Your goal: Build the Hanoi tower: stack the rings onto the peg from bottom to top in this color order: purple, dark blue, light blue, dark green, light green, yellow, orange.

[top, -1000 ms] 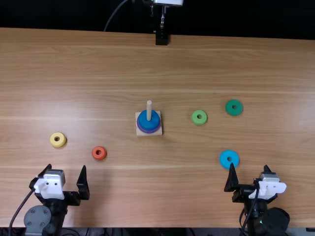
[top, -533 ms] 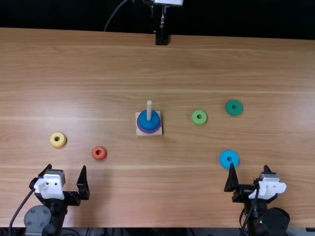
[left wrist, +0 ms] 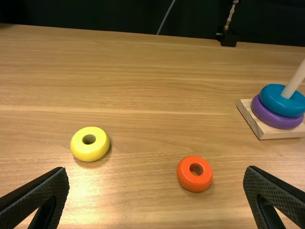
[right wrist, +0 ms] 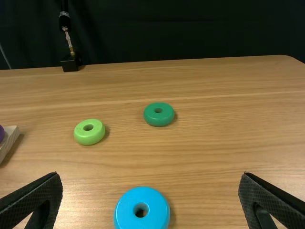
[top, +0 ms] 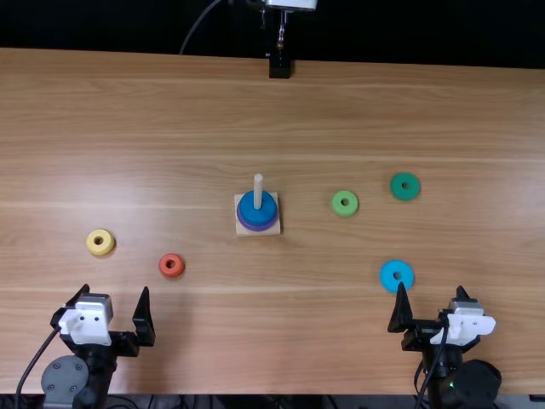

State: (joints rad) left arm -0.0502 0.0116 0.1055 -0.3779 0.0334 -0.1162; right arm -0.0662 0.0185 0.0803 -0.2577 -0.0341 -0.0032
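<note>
My left gripper (top: pixel 117 290) is open at the near left in the top view; in its wrist view, the gripper (left wrist: pixel 156 179) has nothing between its fingers. The right gripper (top: pixel 432 288), also open, stands at the near right beside the light blue ring (top: pixel 397 274); its wrist view has the gripper (right wrist: pixel 150 181) with that ring (right wrist: pixel 128 210) lying on the table. The peg (top: pixel 258 192) holds the purple ring (top: pixel 259 229) with the dark blue ring (top: pixel 249 215) above it. Flat on the table lie yellow (top: pixel 100 242), orange (top: pixel 171 265), light green (top: pixel 345 204) and dark green (top: pixel 405 186) rings.
The peg's square wooden base (top: pixel 241 234) sits mid-table. A black stand (top: pixel 279 66) is at the table's far edge, with a dark backdrop (top: pixel 426 30) behind. Bare wood (top: pixel 281 324) lies between the two arms.
</note>
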